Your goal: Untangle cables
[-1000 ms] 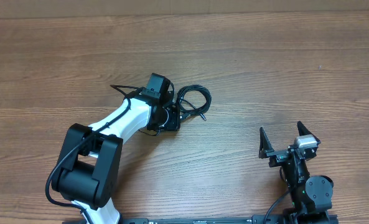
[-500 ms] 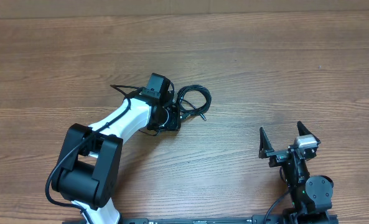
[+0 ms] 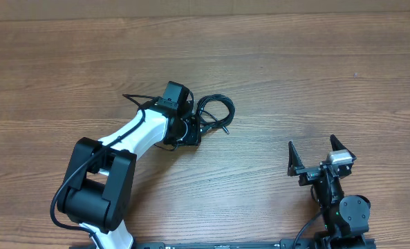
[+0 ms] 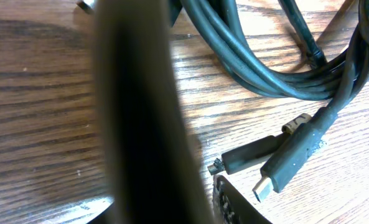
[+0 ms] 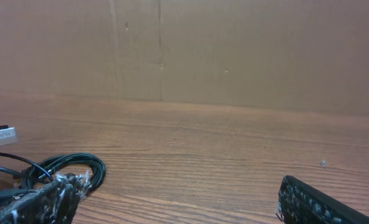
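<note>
So the whole thing comes down to the left arm here. The cables (image 3: 215,111) sit as a small bundle of black loops near the middle of the table (image 3: 294,69), and the left gripper (image 3: 192,129) is right up against them. In the overhead view the loops fan out from it up and to the right, away from the robot's base. The right gripper (image 3: 312,145) is parked well apart at the near edge with its jaws spread wide and nothing in them, so the left arm is clearly the nearer one.

In the left wrist view, the loops (image 4: 259,68) curve across the top right. Two loose ends lie below them, a silvery plug tip (image 4: 264,185) and a smaller dark plug tip (image 4: 216,167). Both ends run on a diagonal, tips pointing down-left toward the gripper and cords heading up-right into the bundle. One blurry finger (image 4: 140,112) fills the foreground just left of those tips.

Honestly I can't tell whether the partly open left jaws have hold of any cord, since the camera housing hides them from above and the wrist shot is too close. My guess is the next move needs a pinch on one of those ends, then a pull along that diagonal.
</note>
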`<state>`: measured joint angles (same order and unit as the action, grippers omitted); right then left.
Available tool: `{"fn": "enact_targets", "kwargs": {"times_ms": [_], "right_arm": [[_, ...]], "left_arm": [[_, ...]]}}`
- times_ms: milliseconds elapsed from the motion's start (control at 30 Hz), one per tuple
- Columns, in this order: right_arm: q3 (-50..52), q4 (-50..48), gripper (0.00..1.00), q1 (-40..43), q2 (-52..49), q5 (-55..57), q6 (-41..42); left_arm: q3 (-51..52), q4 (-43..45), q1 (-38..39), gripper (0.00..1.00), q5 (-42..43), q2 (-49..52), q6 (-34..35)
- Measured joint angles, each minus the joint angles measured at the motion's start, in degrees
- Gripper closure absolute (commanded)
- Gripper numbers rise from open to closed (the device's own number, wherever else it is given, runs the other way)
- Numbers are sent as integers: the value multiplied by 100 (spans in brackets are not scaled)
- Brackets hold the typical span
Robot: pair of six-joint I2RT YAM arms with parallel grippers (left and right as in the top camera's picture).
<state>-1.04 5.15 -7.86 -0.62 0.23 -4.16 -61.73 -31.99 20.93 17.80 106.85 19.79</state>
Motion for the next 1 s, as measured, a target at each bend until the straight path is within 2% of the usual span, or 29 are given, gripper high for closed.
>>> {"fn": "enact_targets", "kwargs": {"times_ms": [367,433,500,600,1000], "right_arm": [[-2,2,0,2,0,0,0],[-2,-4,0,2,0,0,2],[-2,0,0,0,0,0,2],[-2,0,0,2,-2,0,0],[-2,0,0,0,0,0,2]], "left_arm": [[-4,31,0,52,24,-13,0],[-11,31,0,41,39,-13,-4],[-24,35,9,22,66,-37,-2],[-52,42,11,0,81,-76,15],[-83,35,11,0,13,-111,0]]}}
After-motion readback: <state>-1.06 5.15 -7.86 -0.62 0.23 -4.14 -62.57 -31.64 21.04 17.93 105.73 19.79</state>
